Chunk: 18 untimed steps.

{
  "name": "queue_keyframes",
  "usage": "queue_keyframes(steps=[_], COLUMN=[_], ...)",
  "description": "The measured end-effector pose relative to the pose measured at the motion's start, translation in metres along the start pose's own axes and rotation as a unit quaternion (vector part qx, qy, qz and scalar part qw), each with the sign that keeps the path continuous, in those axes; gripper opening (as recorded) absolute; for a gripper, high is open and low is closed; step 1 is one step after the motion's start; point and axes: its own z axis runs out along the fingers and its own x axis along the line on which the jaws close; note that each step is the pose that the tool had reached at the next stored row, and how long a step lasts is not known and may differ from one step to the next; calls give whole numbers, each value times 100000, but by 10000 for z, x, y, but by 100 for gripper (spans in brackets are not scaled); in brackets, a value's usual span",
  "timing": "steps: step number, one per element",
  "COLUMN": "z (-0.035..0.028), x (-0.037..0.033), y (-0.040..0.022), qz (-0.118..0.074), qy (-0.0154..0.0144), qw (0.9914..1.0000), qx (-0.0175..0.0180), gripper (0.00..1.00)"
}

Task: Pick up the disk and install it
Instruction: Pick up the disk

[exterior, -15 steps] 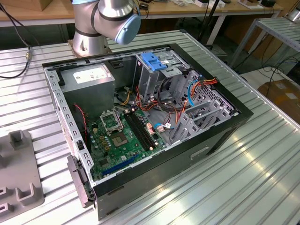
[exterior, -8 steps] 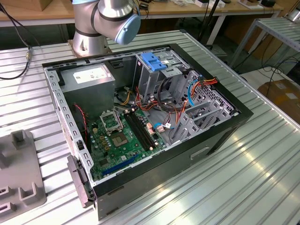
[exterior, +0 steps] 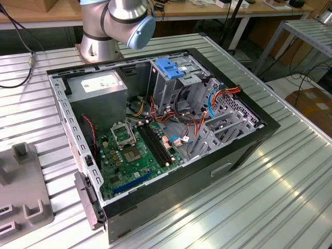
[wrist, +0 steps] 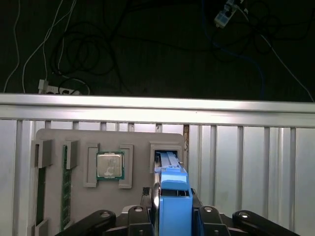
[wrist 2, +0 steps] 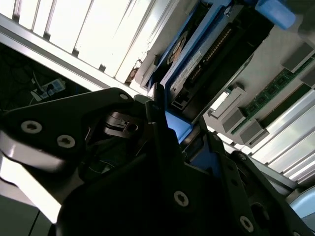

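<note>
Ribbed metal desk [wrist: 246, 167] carries a grey parts tray [wrist: 74, 136] against its edge, where the disk [wrist: 174, 196] stands on edge in a slot, flat faces toward the fingers [wrist: 154, 199], which are closed on its blue frame from both sides

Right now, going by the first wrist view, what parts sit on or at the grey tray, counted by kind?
processor chip: 1
memory sticks: 2
disk in its blue frame: 1
Total: 4
</note>
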Motion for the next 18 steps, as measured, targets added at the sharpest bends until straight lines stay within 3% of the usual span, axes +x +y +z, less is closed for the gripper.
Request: queue_keyframes(steps=[6,18], z=[16,16], x=[0,0], y=[14,16], qz=[-137,-946], qy=[22,31], qw=[99996,99991], qx=[889,931], gripper=[37,37])
